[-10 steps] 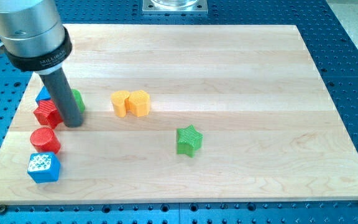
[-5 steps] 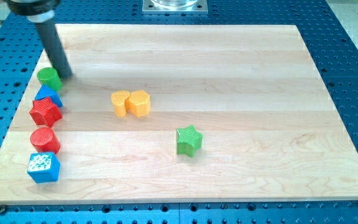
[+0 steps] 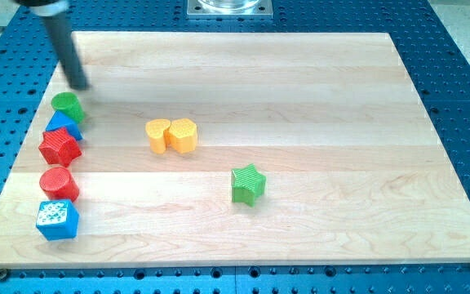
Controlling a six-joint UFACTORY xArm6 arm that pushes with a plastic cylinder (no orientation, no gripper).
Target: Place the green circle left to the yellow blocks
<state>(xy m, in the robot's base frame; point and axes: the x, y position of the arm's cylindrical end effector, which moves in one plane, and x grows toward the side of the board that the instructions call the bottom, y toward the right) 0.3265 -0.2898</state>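
The green circle sits near the board's left edge, at the top of a column of blocks. The two yellow blocks stand touching each other, well to its right and slightly lower. My tip is on the board just above and slightly right of the green circle, a small gap apart from it. The dark rod rises up and left out of the view's top.
Below the green circle lie a blue block, a red star-like block, a red cylinder and a blue cube. A green star lies right of centre. The wooden board rests on a blue perforated table.
My tip moved from beside the red star up the view past the green circle. The green circle went from right of the blue block to the upper left, at the column's top.
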